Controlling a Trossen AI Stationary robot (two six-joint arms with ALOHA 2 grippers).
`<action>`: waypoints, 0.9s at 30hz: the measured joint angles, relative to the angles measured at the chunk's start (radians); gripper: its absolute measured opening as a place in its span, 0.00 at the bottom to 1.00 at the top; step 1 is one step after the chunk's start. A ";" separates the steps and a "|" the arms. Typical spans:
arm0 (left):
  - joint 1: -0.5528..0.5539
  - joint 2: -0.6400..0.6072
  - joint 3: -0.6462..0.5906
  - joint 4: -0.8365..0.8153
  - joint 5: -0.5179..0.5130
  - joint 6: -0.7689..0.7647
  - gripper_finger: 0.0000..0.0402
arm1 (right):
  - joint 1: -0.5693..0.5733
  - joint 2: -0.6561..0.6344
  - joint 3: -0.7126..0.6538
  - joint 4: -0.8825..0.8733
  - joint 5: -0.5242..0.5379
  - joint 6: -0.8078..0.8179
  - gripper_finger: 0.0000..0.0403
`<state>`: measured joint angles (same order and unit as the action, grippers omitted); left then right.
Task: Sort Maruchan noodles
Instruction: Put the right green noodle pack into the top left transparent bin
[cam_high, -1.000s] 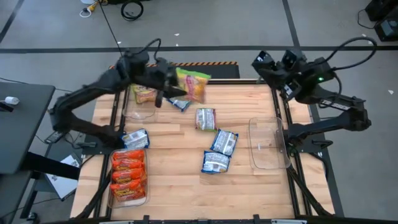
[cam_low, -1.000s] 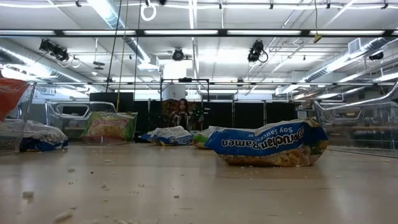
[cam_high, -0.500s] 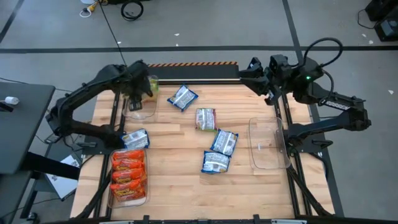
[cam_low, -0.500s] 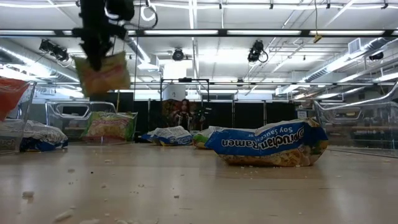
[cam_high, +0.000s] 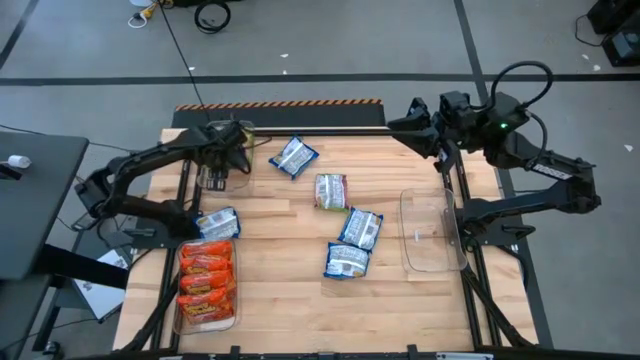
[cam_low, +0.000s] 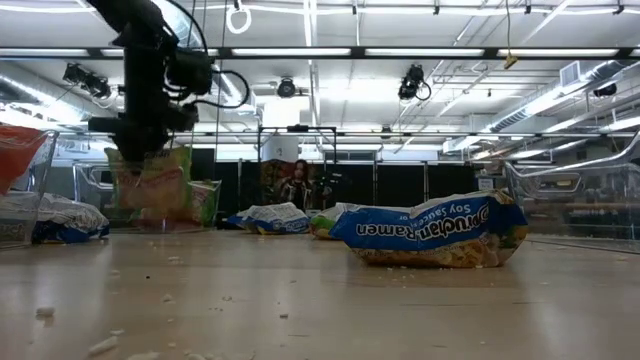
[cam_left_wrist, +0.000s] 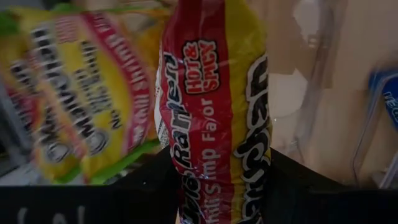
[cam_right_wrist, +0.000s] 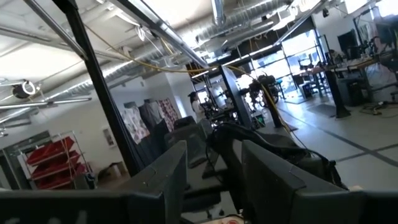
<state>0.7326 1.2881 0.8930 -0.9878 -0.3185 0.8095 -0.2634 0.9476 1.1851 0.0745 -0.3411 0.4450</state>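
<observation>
The green-pink-yellow packet hangs on edge from the left gripper, clamped between its fingers, over the clear bin at the bench's far left corner; held by its end it drops in narrow-side first, which I judge suits a bin that already holds a like packet, seen beside it in the left wrist view and behind it in the low view. The sorting logic reads off the layout: the orange-red packets are stacked in a bin at the near left corner, and a green-pink-yellow one lies in the bin farther along the left edge, so each colour has its own bin on that side. Loose packets wait mid-bench: a blue-white one near the far edge, a green-pink one just nearer, and two blue-white ones close together toward the near right. An empty bin sits by the right edge. The right gripper hovers over the far right corner, well clear of the packets, fingers apart and holding nothing, probably parked so the left arm can work unhindered. The packet is not yet let go
</observation>
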 joint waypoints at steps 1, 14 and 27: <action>0.006 0.012 -0.003 0.003 0.005 0.008 0.41 | 0.000 -0.003 0.000 -0.001 0.004 0.000 0.39; 0.027 0.187 0.002 0.115 -0.068 -0.002 0.56 | 0.000 -0.009 0.000 -0.049 0.077 0.005 0.39; 0.068 0.183 -0.003 0.170 -0.254 -0.127 0.65 | -0.002 0.070 0.000 -0.271 0.194 -0.044 0.39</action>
<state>0.8003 1.4715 0.8902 -0.8173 -0.5730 0.6825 -0.2653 1.0171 1.1847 -0.1960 -0.1471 0.4009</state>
